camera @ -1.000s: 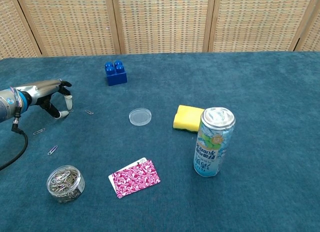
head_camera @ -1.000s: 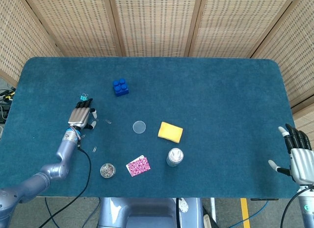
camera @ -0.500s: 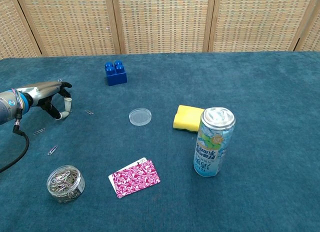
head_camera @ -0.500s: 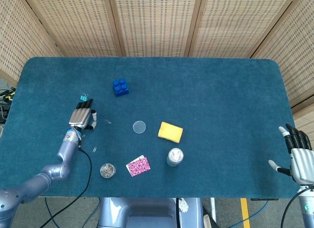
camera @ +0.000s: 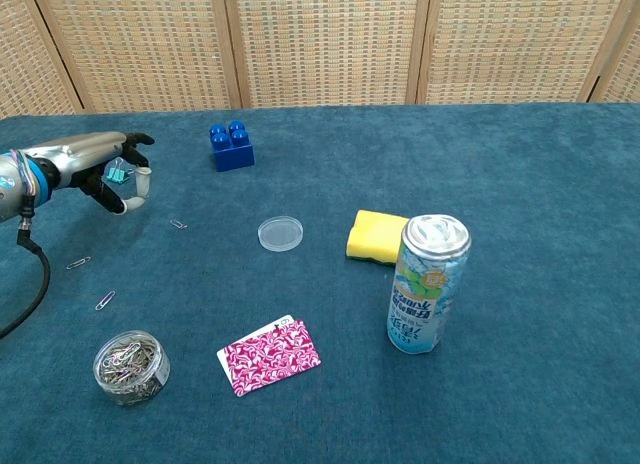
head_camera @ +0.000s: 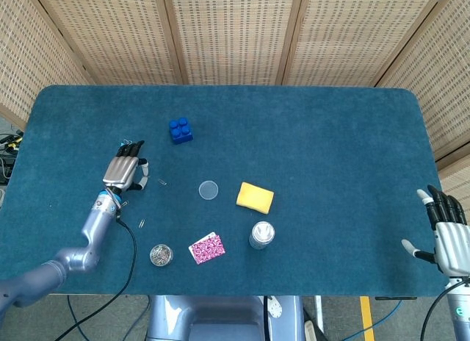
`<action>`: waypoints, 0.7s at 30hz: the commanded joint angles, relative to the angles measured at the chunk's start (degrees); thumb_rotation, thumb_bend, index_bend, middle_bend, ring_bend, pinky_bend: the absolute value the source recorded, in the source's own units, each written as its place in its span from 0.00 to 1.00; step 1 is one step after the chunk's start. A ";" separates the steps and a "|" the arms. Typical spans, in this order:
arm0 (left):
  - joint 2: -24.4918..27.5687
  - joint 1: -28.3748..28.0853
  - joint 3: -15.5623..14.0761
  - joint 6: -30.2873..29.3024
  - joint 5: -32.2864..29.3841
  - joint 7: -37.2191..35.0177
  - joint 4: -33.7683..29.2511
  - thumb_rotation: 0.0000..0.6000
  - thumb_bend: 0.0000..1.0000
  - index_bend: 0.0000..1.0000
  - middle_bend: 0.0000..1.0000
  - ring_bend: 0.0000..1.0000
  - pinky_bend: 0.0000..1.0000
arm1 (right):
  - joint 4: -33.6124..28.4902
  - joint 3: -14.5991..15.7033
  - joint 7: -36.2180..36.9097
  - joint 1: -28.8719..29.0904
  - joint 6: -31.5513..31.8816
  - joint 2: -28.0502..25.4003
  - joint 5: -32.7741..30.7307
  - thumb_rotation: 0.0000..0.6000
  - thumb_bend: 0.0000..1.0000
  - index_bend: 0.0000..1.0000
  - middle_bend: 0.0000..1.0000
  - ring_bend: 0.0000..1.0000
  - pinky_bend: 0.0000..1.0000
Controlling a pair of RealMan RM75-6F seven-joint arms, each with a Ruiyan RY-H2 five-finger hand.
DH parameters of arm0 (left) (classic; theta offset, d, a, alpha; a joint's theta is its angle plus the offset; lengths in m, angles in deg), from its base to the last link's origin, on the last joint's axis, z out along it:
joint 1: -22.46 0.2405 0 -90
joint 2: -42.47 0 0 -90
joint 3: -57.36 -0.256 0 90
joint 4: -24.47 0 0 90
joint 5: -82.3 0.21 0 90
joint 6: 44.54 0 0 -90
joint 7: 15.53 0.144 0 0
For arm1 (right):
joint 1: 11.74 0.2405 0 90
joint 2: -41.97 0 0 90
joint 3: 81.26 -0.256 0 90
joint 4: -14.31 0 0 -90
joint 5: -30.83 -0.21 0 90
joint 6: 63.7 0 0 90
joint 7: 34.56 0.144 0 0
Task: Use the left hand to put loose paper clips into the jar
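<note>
The clear jar [head_camera: 161, 254] [camera: 131, 367], full of paper clips, stands near the table's front left. Loose paper clips lie on the blue cloth: one [head_camera: 162, 182] [camera: 178, 224] right of my left hand, two more [camera: 78, 263] [camera: 105, 300] nearer the front. My left hand [head_camera: 123, 172] [camera: 95, 169] hovers above the cloth, fingers stretched out and thumb curved down, with a paper clip in it. A teal binder clip [camera: 117, 173] shows just behind the hand. My right hand [head_camera: 448, 238] hangs open at the table's front right corner, seen only in the head view.
A round clear lid [head_camera: 208, 189] [camera: 280, 233] lies mid-table. A blue brick [head_camera: 180, 130] [camera: 231, 146] sits behind it, a yellow sponge [head_camera: 255, 198] [camera: 378, 236] to its right. A drink can [head_camera: 261, 235] [camera: 427, 284] and a pink patterned card [head_camera: 207, 248] [camera: 269, 356] stand nearer the front.
My left hand has lifted off the cloth and shifted slightly toward the back, uncovering the teal binder clip in the chest view. The other loose clips and right hand have not moved.
</note>
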 commanded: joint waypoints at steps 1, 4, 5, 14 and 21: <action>8.14 3.48 -4.50 -6.86 9.00 -0.72 -13.84 1.00 0.43 0.69 0.00 0.00 0.00 | -0.10 0.04 -0.01 -0.08 0.15 -0.07 0.12 1.00 0.00 0.06 0.00 0.00 0.00; 11.34 5.00 -7.45 -9.01 13.00 -0.16 -19.61 1.00 0.43 0.69 0.00 0.00 0.00 | -0.19 0.07 0.03 -0.13 0.27 -0.11 0.23 1.00 0.00 0.06 0.00 0.00 0.00; 12.23 5.36 -8.31 -9.46 14.03 0.32 -21.23 1.00 0.43 0.69 0.00 0.00 0.00 | -0.19 0.09 0.01 -0.13 0.30 -0.11 0.30 1.00 0.00 0.06 0.00 0.00 0.00; 18.65 7.42 -15.55 -8.90 18.63 8.17 -34.21 1.00 0.44 0.69 0.00 0.00 0.00 | -0.61 0.23 0.14 -0.40 1.04 -0.34 0.94 1.00 0.00 0.06 0.00 0.00 0.00; 18.59 8.05 -17.68 -8.44 19.87 11.93 -36.57 1.00 0.44 0.69 0.00 0.00 0.00 | -0.65 0.17 0.71 -0.50 1.26 -0.62 1.05 1.00 0.00 0.06 0.00 0.00 0.00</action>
